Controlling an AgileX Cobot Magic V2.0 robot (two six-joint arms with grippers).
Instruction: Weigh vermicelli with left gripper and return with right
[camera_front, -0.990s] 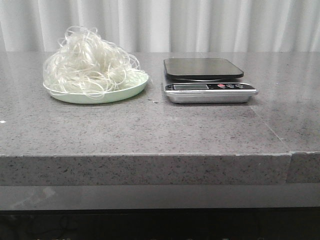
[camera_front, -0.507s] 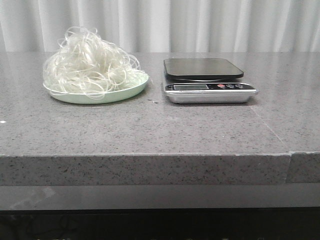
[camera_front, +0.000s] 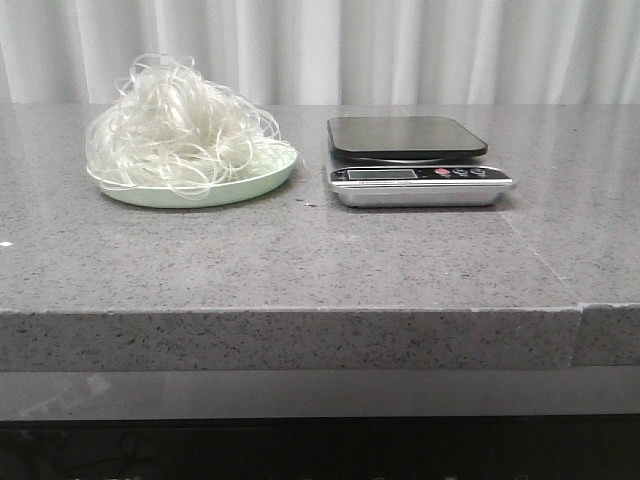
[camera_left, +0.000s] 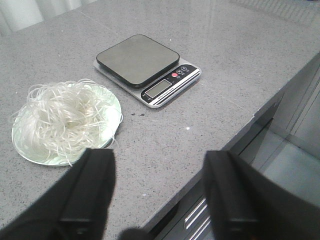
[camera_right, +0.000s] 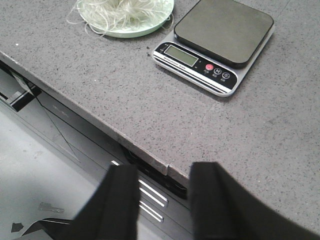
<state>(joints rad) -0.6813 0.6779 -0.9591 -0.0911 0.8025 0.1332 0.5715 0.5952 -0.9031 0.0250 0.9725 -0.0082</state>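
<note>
The vermicelli (camera_front: 175, 125) is a fluffy mound of thin white strands on a pale green plate (camera_front: 262, 178) at the table's left. It also shows in the left wrist view (camera_left: 62, 117) and the right wrist view (camera_right: 122, 9). A silver kitchen scale with a black platform (camera_front: 405, 137) stands to its right, empty. My left gripper (camera_left: 159, 167) is open and empty, above the table's front edge, well short of the plate. My right gripper (camera_right: 165, 182) is open and empty, off the table's front edge. Neither gripper shows in the front view.
The grey stone table (camera_front: 300, 250) has a seam (camera_front: 580, 310) near its front right corner. White curtains (camera_front: 400, 50) hang behind. Below the front edge are dark drawer fronts with metal handles (camera_right: 150, 197).
</note>
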